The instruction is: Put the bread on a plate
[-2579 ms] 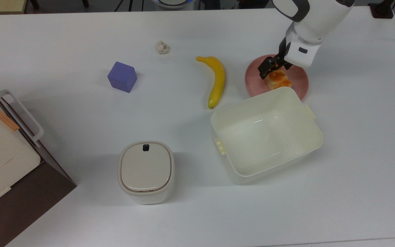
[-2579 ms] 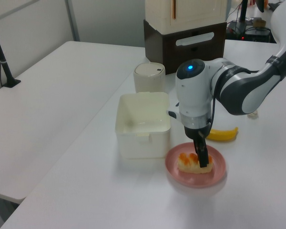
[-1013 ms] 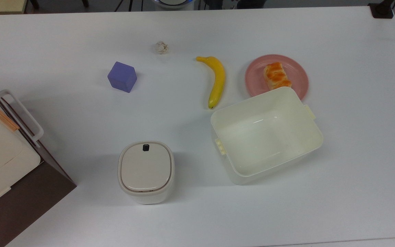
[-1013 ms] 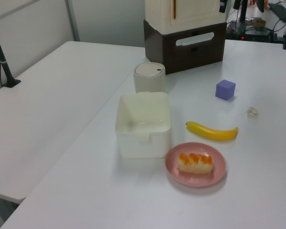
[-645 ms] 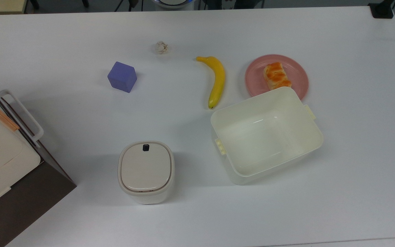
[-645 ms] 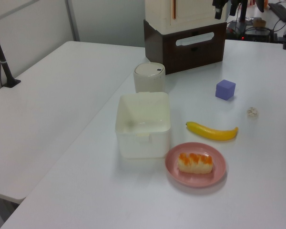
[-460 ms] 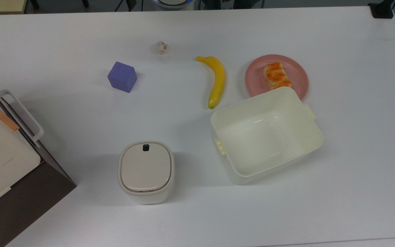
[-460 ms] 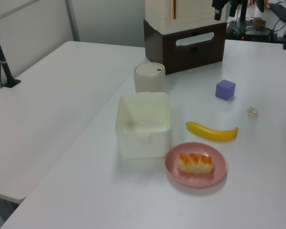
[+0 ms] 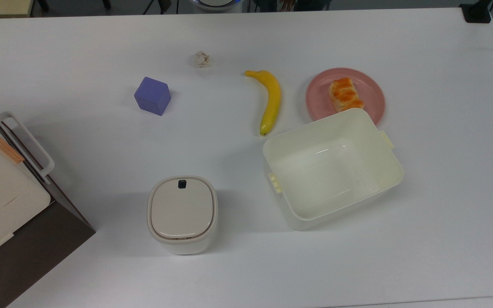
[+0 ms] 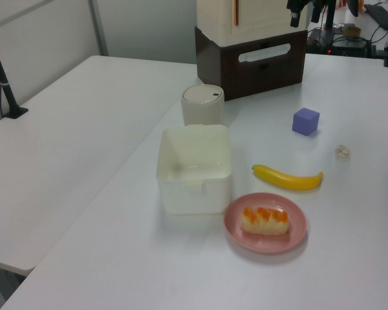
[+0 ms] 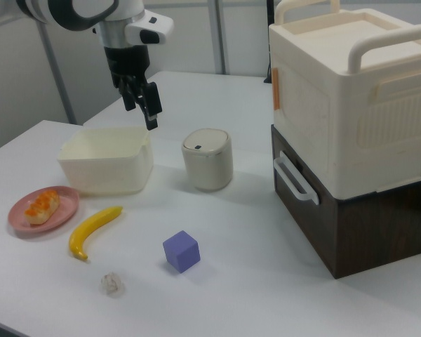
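Observation:
The bread [image 9: 345,94], a short pale-tan roll with orange glazed patches, lies flat on the round pink plate [image 9: 370,87] at the top view's upper right. In the left view the bread [image 10: 265,219] rests in the middle of the plate [image 10: 296,234], near the front. The right view has the bread [image 11: 41,206] on the plate [image 11: 63,208] at far left. My gripper [image 11: 144,112] hangs high above the table in the right view, over the cream tub's far side. It is open and holds nothing, well away from the bread.
A cream rectangular tub [image 9: 394,169] touches the plate's near edge. A yellow banana [image 9: 271,102] lies left of the plate. A purple cube [image 9: 152,96], a small crumpled ball [image 9: 201,59] and a lidded canister [image 9: 182,214] stand further left. A cream box on a brown cabinet [image 11: 351,105] fills one table end.
The gripper, down at the bread on the plate 2.6 s ago, has let go and risen out of the top view. The bread stays on the plate.

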`<move>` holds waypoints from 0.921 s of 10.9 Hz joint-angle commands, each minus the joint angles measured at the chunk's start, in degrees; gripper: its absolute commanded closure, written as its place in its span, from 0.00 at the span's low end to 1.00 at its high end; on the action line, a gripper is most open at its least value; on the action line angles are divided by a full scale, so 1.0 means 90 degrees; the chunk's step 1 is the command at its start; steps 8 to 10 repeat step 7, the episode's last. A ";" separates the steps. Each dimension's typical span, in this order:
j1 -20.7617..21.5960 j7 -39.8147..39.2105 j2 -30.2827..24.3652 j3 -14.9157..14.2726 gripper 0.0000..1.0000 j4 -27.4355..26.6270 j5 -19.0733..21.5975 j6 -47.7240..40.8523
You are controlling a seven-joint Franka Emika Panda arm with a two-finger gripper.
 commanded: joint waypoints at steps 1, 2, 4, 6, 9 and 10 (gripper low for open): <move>0.0347 0.0311 -0.0079 -0.0037 0.00 -0.0137 -0.0080 0.0433; 0.0416 0.0437 -0.0079 -0.0037 0.00 -0.0137 -0.0080 0.0434; 0.0426 0.0478 -0.0079 -0.0037 0.00 -0.0147 -0.0080 0.0424; 0.0426 0.0478 -0.0079 -0.0037 0.00 -0.0147 -0.0080 0.0424; 0.0426 0.0478 -0.0079 -0.0037 0.00 -0.0147 -0.0080 0.0414; 0.0426 0.0478 -0.0079 -0.0037 0.00 -0.0147 -0.0080 0.0414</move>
